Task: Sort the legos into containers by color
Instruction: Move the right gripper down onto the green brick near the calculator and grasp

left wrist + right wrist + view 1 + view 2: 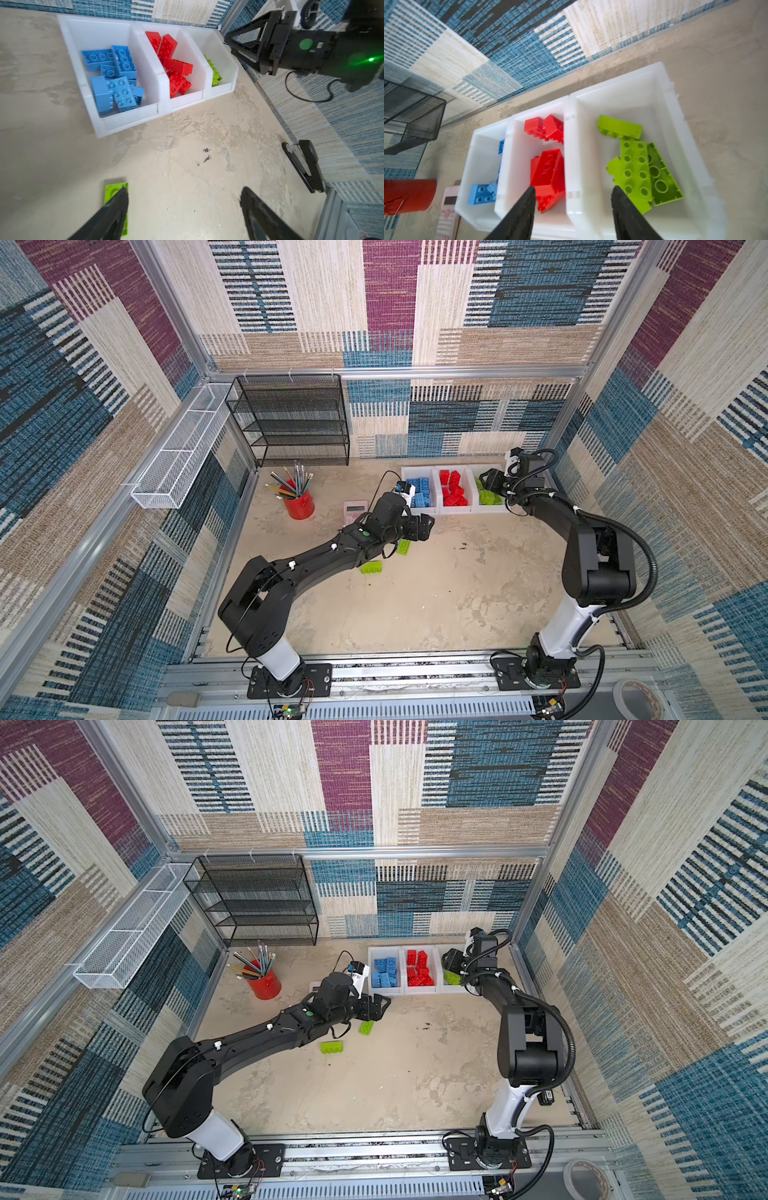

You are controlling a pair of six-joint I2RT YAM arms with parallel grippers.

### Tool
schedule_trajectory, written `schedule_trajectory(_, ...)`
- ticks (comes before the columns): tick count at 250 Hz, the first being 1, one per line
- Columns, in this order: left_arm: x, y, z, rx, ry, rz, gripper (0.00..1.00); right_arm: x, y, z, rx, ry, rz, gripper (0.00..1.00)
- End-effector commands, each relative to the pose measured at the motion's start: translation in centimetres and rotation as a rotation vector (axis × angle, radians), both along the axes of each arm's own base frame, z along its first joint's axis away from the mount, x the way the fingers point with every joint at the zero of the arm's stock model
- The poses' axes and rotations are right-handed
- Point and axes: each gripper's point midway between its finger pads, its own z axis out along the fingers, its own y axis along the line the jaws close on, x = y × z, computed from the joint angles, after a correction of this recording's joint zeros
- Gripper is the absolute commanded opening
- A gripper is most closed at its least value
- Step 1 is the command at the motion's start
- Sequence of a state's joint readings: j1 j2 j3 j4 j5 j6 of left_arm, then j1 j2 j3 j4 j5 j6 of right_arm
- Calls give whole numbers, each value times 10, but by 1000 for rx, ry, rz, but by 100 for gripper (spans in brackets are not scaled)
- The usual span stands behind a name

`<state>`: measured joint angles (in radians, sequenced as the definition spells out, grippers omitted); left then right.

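Your left tool [184, 190] is wide open and holds nothing. One of its fingers [116, 207] is right by a lime green studded plastic brick [115, 194] that lies flat on the pale, blotchy counter [187, 145]. I cannot tell if they touch. A second lime green brick [371, 567] lies close by, next to the left arm. Your right tool [573, 188] is open too, with nothing in it. It hangs over the three white plastic bins [133, 120] joined in a row, above the wall between the red part and the green part. The blue bricks [112, 83], the red bricks [176, 66] and some green bricks [635, 172] are each in their own bin, so only the two on the counter look left to sort. The bricks look hard, light and smooth, so I think they could slip. Pinch one across its two long flat sides, not on the bumps. The counter looks flat and firm. Woven patchwork walls [457, 427] stand close around it, and a black wire shelf [291, 418], a red pencil cup [299, 504] and a pink calculator [355, 510] sit off to the left, away from the bins.
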<state>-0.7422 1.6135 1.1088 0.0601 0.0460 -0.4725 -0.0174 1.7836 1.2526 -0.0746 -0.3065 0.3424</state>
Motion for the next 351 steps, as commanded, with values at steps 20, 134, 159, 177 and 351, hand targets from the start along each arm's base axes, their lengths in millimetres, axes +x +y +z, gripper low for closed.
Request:
schedule_trajectory(20, -17, 46, 3, 56, -21, 116, 85, -32, 53, 20, -43, -31, 99, 67)
schedule_trajectory(134, -91, 163, -5, 115, -110, 305, 83, -145, 194, -59, -142, 177, 360, 69)
schedule_trajectory(159, -99, 174, -3, 95, -132, 323, 83, -161, 211, -78, -175, 224, 393, 69)
schedule_trajectory(177, -102, 177, -3, 77, -145, 329, 83, -171, 222, -91, -189, 255, 422, 70)
schedule_trajectory(351, -101, 177, -12, 84, -141, 330, 84, -165, 274, -137, -249, 348, 512, 74)
